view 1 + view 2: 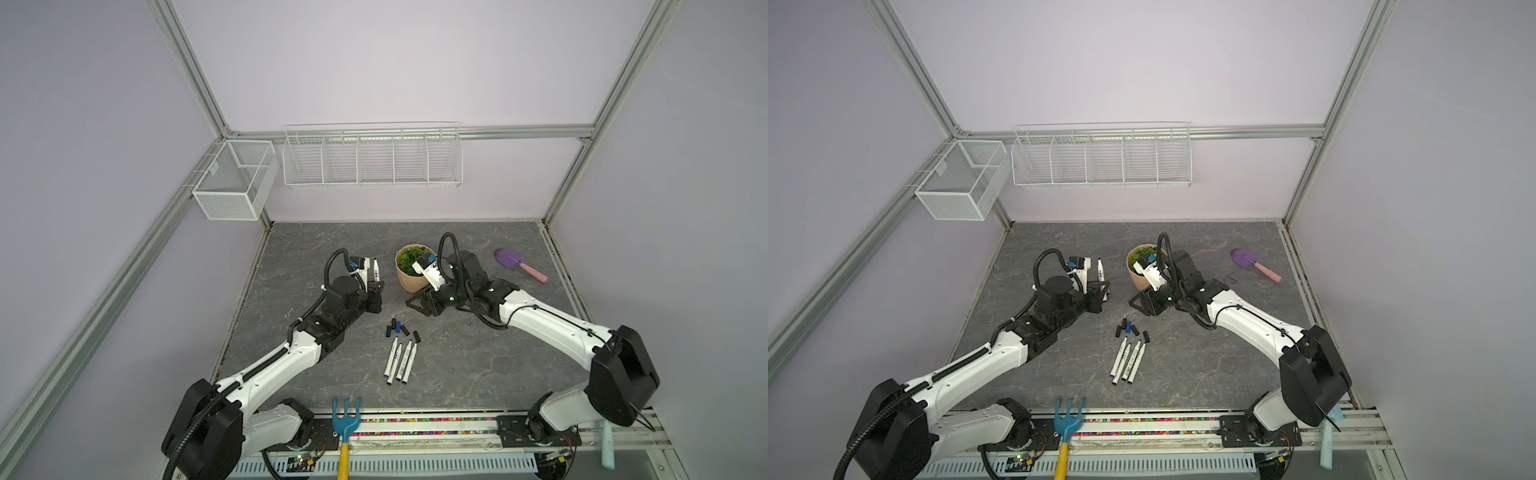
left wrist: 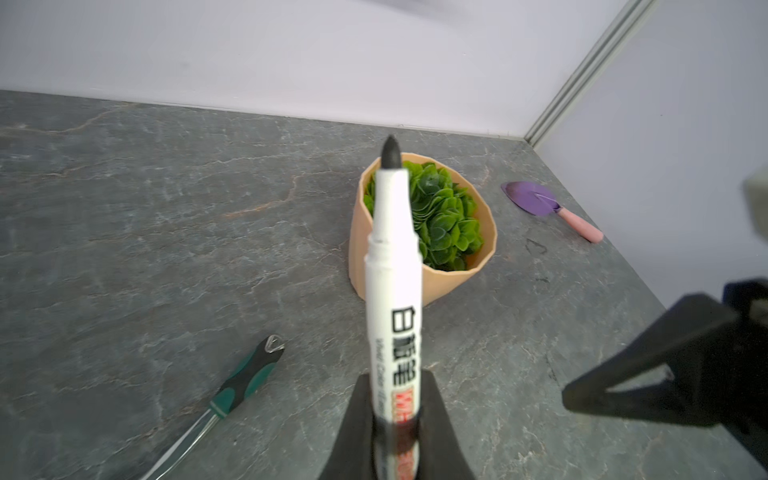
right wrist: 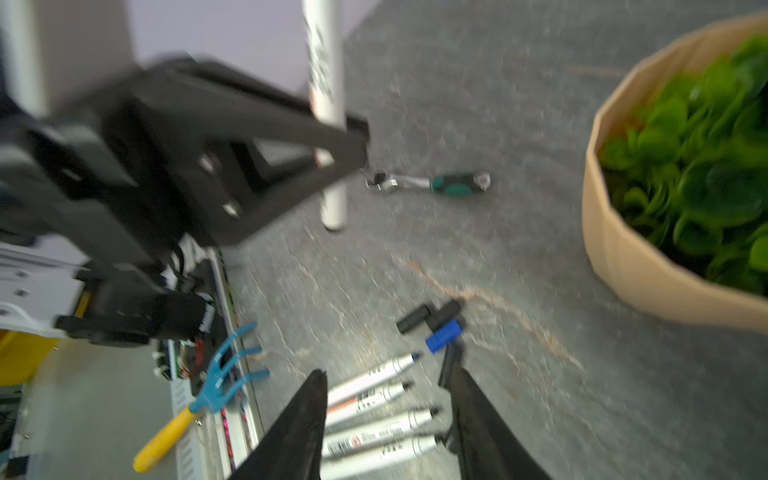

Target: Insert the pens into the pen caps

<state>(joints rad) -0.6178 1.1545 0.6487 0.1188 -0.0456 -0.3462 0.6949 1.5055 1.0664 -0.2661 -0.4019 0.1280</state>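
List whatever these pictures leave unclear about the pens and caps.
Held pen: rear end hidden inside the left tool, left wrist view.
Pen caps: too small in both top views to tell their open ends.
Loose pens: labels blurred in the right wrist view.
Wrench: head cut off by the left wrist view's edge.

Pens [image 1: 398,361]: 5 tot. — 4 lying on the tabletop [image 1: 311,249], 5th pen [image 2: 392,266] in the left hand [image 2: 397,378]. Caps [image 1: 405,330]: 5, i.e. 4 blk + 1 blue cap [image 1: 398,327]. Pot [image 1: 405,284] w/ green plant: 1. Trowel [image 1: 519,264], purple w/ pink handle: 1. Rake [image 1: 345,417], blue w/ yellow handle: 1. Wrench [image 2: 245,380], green grip: 1 — shows in wrist views only. Mesh box [image 1: 235,183] on wall: 1. Wire rack [image 1: 372,160]: 1, w/ 5 bays. Pale-blue handle [image 1: 607,446] at front edge: 1, kind unclear. Arms [image 1: 282,370]: 2.
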